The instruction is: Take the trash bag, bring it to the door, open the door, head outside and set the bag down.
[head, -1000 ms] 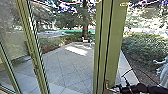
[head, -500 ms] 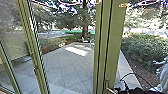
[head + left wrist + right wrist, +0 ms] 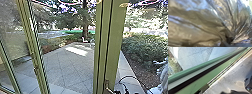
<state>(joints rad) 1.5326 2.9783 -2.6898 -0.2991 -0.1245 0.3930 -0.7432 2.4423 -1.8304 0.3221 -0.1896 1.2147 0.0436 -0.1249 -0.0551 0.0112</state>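
The trash bag [image 3: 199, 23], dark and shiny, is close up in the left wrist view. Its folds run together into a tight bunch low in that view, where my left gripper [image 3: 230, 43] holds it. A green door frame [image 3: 111, 47] stands upright right of centre in the head view, with a metal handle [image 3: 107, 86] low on it. Dark parts of my right gripper [image 3: 118, 92] show at the bottom edge, just beside the handle. The green door frame [image 3: 196, 82] crosses the right wrist view diagonally, with a dark fitting [image 3: 204, 88] on it.
Green-framed glass [image 3: 15, 37] stands on the left. Beyond the frame lies a paved yard [image 3: 67, 67], edged by bushes [image 3: 145, 47] at the right and a tree trunk [image 3: 85, 22] at the back. A pale shape [image 3: 163, 75] and a black cable [image 3: 127, 76] are at the lower right.
The right arm has sunk lower beside the handle, so less of it shows at the bottom of the head view. The door frame stands as before.
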